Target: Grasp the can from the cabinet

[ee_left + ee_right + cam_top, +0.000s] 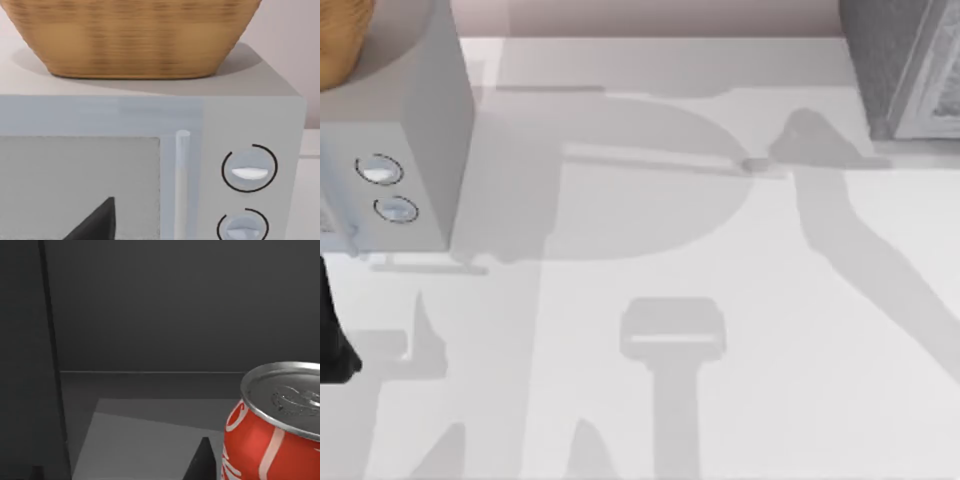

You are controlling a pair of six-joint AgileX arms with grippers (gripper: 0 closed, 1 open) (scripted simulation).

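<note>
The can (272, 440) is red and white with a silver lid and stands upright on the floor inside the dark cabinet (175, 305). My right gripper (119, 472) is inside the cabinet and open, with one dark fingertip (202, 460) just beside the can. The can is outside the gap between the fingers. From above, the cabinet (880, 70) is a dark-grey speckled box at the table's back right. My left arm (335, 340) is at the left edge, and my left gripper (95, 222) faces the light-grey box.
A light-grey box with two round dials (405, 150) stands at the back left, with a wicker basket (135, 35) on top. Its door handle (182, 185) is beside the dials. Shadows of the arms fall across the white table (670, 400).
</note>
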